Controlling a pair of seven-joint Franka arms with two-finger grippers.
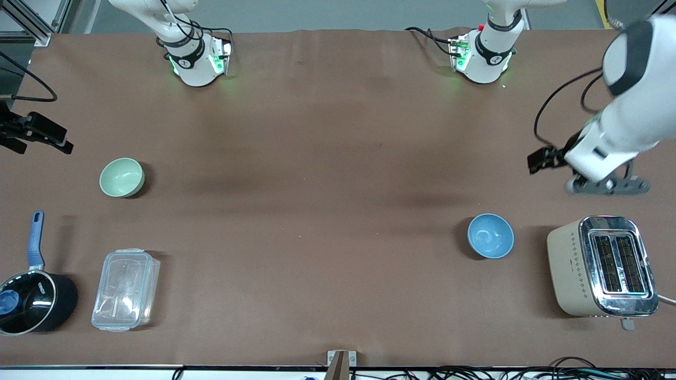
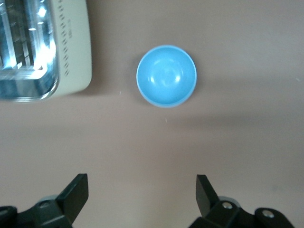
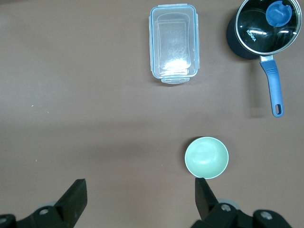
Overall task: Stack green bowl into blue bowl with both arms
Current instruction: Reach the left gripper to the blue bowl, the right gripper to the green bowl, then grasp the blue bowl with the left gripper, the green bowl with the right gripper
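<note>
Green bowl sits upright on the brown table toward the right arm's end, close to the right gripper, whose fingers are spread wide and hold nothing above the table. Blue bowl rests beside the toaster toward the left arm's end. The left gripper hangs above bare table near the blue bowl, fingers equally wide and empty, its forearm angled downward.
</note>
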